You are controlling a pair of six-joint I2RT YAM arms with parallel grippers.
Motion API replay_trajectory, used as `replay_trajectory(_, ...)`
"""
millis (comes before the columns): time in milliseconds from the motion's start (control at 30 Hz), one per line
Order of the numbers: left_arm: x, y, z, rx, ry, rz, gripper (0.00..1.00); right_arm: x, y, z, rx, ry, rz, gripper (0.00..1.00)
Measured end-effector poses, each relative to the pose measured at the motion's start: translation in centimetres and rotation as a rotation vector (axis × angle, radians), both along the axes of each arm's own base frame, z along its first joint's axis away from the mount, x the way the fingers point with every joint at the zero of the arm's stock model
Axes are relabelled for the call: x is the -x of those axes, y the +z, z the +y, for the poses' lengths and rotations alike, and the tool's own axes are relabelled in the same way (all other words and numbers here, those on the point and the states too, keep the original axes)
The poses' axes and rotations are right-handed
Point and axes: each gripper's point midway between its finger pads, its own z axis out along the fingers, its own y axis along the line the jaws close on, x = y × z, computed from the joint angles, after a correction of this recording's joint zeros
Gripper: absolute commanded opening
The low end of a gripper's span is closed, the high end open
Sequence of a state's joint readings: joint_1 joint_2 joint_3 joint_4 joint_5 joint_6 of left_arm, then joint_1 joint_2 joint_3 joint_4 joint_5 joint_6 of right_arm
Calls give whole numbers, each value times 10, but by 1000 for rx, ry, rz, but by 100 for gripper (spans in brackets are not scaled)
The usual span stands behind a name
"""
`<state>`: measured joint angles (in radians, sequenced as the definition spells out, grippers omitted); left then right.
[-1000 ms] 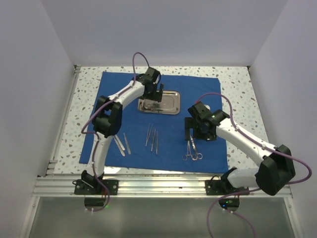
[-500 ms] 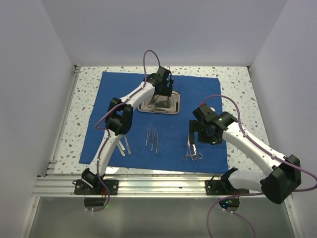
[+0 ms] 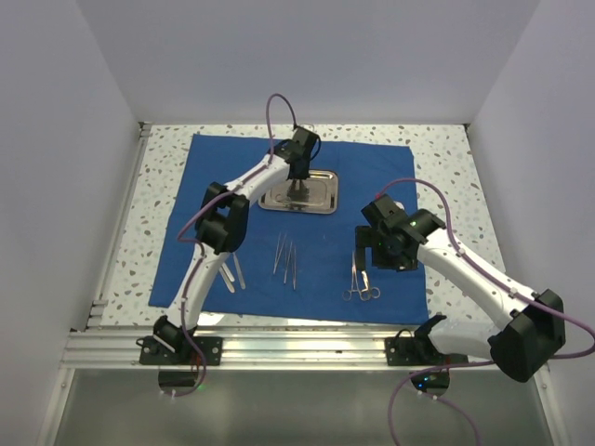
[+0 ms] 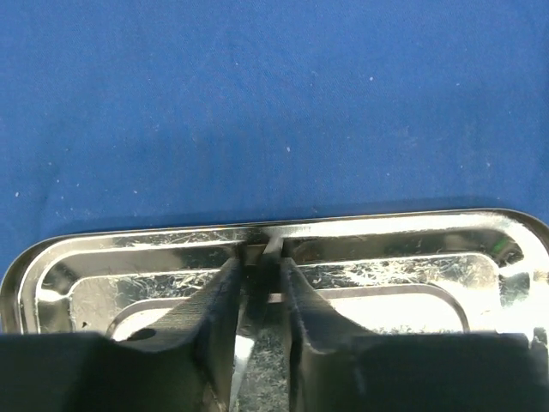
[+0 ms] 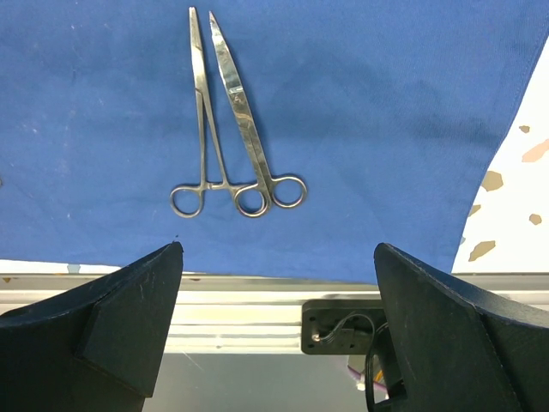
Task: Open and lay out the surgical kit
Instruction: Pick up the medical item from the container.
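Left claw [image 4: 262, 257] narrowed inside steel tray [image 4: 429, 227], cannot tell if gripping, right claw [image 5: 276, 246] wide open near forceps [image 5: 245, 120].

The left arm stretches from its near-left base toward the far middle. Its gripper [image 3: 297, 189] points down, and its fingers [image 4: 214, 318] stand close with only a narrow gap between them. The right arm bends inward from the near right. Its gripper [image 3: 361, 251] hangs low with its jaws spread wide.

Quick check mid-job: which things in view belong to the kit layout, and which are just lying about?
Job: blue cloth; steel tray; tweezers; thin probes; ring-handled forceps.
Not the job: speckled table; aluminium rail. Both are fixtures, not loose items.
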<state>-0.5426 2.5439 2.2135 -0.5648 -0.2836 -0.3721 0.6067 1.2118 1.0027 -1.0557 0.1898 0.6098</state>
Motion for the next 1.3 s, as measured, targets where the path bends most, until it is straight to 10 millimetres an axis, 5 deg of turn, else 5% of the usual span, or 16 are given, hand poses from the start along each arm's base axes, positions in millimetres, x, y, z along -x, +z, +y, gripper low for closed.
replay_trajectory(67,0,0,1,-11,-12,-3,0,0,0,0,2,0,1,97)
replay_trajectory(467,1,3,-2,8,-68,25,0,0,2,0,1,-9,2,97)
replay_trajectory(800,26,19,-27,283,-228,148,0,2,10,0,-23,-42,-18,96)
replay_trajectory(1300,75,77,-46,384,-221,169,0,-7,69,-6,-71,-75,-166,97)
